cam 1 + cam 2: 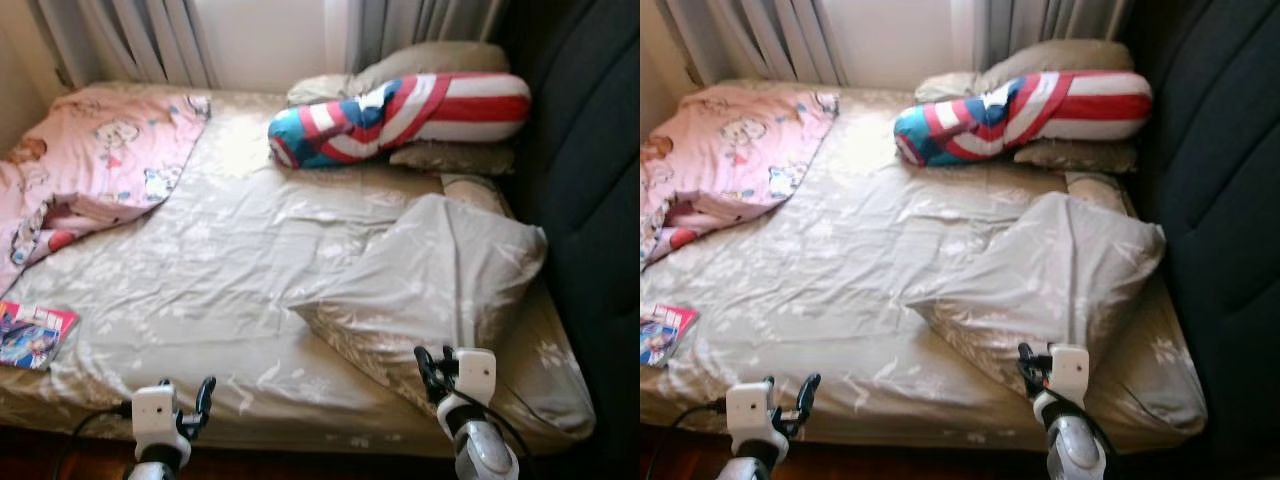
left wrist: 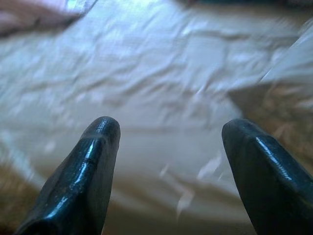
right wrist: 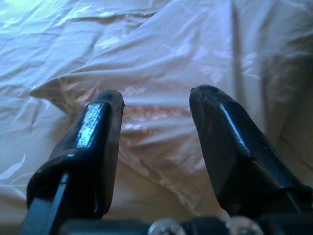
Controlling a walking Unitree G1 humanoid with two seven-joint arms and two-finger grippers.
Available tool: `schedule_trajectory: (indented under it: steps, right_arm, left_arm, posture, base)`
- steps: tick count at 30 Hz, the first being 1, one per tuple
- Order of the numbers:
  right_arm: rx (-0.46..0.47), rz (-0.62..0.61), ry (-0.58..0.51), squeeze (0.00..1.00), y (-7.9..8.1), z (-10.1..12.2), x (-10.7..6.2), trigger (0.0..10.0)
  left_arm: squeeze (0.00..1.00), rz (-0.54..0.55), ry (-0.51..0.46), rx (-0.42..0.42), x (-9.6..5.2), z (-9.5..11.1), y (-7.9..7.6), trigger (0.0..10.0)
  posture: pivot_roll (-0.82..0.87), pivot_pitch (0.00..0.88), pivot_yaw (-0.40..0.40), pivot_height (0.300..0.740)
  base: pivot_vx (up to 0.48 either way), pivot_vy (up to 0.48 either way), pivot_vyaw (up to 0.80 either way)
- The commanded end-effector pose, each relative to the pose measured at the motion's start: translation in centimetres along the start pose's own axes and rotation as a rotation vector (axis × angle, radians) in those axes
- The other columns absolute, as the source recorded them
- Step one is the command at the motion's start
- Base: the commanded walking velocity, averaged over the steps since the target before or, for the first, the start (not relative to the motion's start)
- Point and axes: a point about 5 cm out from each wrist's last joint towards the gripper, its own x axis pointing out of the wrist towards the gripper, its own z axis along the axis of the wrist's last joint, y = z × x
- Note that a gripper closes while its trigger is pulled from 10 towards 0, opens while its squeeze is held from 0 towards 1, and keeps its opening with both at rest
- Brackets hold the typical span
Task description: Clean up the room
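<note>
A bed [image 1: 230, 300] with a beige leaf-print sheet lies before me. A beige pillow [image 1: 440, 280] sits askew at the near right, and in the right wrist view the pillow [image 3: 195, 63] lies just beyond the fingers. A red, white and blue bolster [image 1: 400, 115] rests at the head, on other beige pillows [image 1: 440, 60]. A pink cartoon blanket [image 1: 90, 160] is bunched at the far left. A colourful book [image 1: 32, 334] lies at the near left edge. My left gripper [image 1: 200, 395] is open at the bed's near edge. My right gripper [image 1: 430, 368] is open by the pillow's near corner.
A dark upholstered panel [image 1: 590, 200] runs along the bed's right side. Curtains [image 1: 150, 40] hang beyond the far side of the bed. Dark wooden floor [image 1: 40, 460] shows below the mattress edge, with a black cable beside my left arm.
</note>
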Motion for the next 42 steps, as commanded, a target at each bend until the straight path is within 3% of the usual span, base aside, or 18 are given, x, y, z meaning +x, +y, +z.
schedule_trajectory:
  steps: [1, 11, 16, 22, 31, 42]
  right_arm:
    - [-0.004, -0.009, -0.018, 0.0, -0.1, 0.3, 0.2, 10.0]
    - [-0.002, -0.054, -0.026, 0.0, -0.3, 0.5, -0.1, 10.0]
    - [0.006, -0.107, -0.012, 0.0, -2.0, 0.6, -0.2, 10.0]
    - [0.006, -0.128, -0.003, 0.0, -2.5, 0.9, 0.0, 10.0]
    - [0.021, -0.089, 0.025, 0.0, -1.2, 0.7, 0.6, 10.0]
    - [0.011, -0.084, 0.069, 0.0, -1.4, 0.3, 0.6, 10.0]
  left_arm:
    - [0.0, -0.019, -0.009, 0.002, 0.0, 0.2, -0.7, 10.0]
    - [0.0, -0.057, -0.094, 0.027, 0.0, 2.9, -1.6, 10.0]
    - [0.0, -0.049, -0.105, 0.025, 0.0, 3.7, -1.6, 10.0]
    - [0.0, -0.048, -0.085, 0.026, 0.1, 4.7, -1.9, 10.0]
    - [0.0, -0.05, -0.086, 0.022, 0.3, 5.5, -2.3, 10.0]
    - [0.0, -0.044, -0.073, 0.018, 0.1, 5.5, -2.3, 10.0]
  posture:
    - [0.0, 0.051, -0.069, 0.74]
    - [0.01, 0.035, -0.065, 0.74]
    - [0.0, 0.038, -0.064, 0.74]
    - [-0.01, 0.07, -0.059, 0.74]
    - [0.0, 0.078, -0.062, 0.74]
    - [0.0, 0.085, -0.07, 0.74]
  base:
    - [0.0, 0.0, 0.0]
    - [0.0, 0.0, 0.0]
    - [0.0, 0.0, 0.0]
    - [0.04, 0.0, 0.0]
    - [0.269, 0.0, 0.0]
    - [0.333, 0.0, 0.0]
